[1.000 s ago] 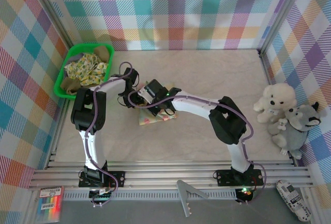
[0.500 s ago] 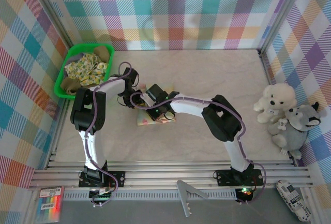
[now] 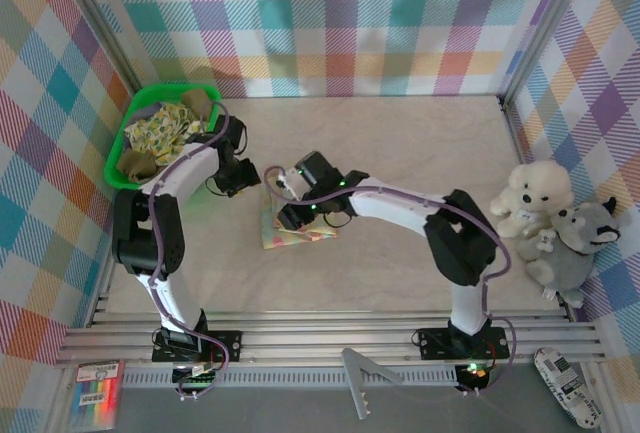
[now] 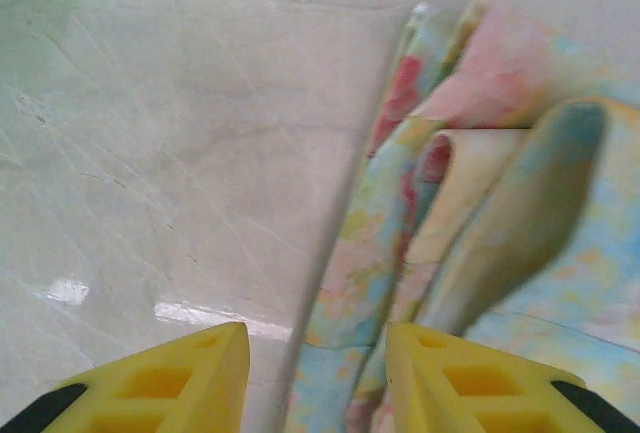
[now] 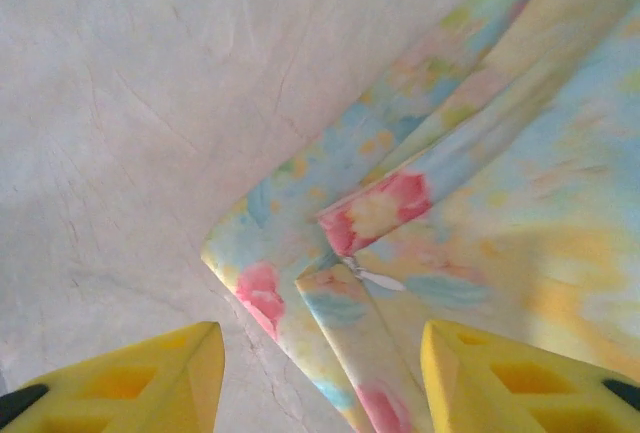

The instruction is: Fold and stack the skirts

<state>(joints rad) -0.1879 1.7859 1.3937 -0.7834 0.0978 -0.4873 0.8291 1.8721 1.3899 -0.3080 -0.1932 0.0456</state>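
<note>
**Now both grippers have let go of the folded floral skirt**

A second ago the two arms were bunched together over the floral skirt (image 3: 300, 236) in the middle of the table (image 3: 420, 153), jaws pressed together on it. Since then the left arm has swung back toward the green basket (image 3: 114, 167), and both pairs of jaws have sprung apart. To my eye that marks the end of a fold. The skirt lies flat as a small packet, released, and I would guess the olive-brown cloth (image 3: 135, 163) waiting in the basket is next.

From above, the left gripper (image 3: 243, 179) sits just beside the packet's far left corner, on the basket side. Its wrist camera shows the left gripper (image 4: 315, 343) with fingers spread and nothing between them. The skirt's (image 4: 470, 203) layered edge runs up from the gap and off to the right, with bare table ahead of the other finger.

The right gripper (image 3: 292, 215) hangs over the packet's middle. Seen from its wrist, the right gripper (image 5: 320, 338) is wide apart too, with a folded corner of the skirt (image 5: 480, 203) straight ahead of the gap and the cloth spreading away to the right. Whether either set of fingertips brushes the fabric is hard to say, as the close views are soft.
</note>
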